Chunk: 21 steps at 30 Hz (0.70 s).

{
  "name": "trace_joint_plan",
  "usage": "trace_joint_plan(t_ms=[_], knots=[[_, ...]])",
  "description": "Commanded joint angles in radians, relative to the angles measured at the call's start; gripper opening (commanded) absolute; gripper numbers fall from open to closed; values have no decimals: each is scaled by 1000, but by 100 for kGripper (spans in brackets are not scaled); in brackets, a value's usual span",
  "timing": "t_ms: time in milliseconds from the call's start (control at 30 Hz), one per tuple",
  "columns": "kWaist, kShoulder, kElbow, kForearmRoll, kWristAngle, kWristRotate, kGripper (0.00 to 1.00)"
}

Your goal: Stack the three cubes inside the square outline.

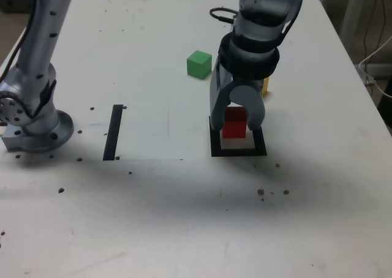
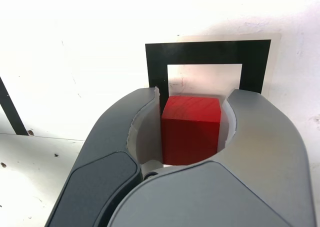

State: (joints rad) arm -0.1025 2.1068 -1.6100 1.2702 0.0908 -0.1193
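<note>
Altogether, 3 cubes, 1 square outline and 1 black strip. The red cube, matte, sits between the jaws of the pincer, closed on it, over the outline. Only the exterior view shows the green cube, far and left, and the yellow cube, mostly hidden behind the pincer.

In the exterior view, block one is in the square, block two behind left, block three behind right.
</note>
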Motion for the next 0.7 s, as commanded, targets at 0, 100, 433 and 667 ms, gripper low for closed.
trace_joint_plan(t_ms=[0, 100, 433, 667], knots=[[1, 7, 9, -8, -1, -2, 24], [1, 9, 18, -18, 0, -2, 25], [6, 24, 23, -23, 2, 14, 44], [7, 39, 21, -24, -4, 40, 78]])
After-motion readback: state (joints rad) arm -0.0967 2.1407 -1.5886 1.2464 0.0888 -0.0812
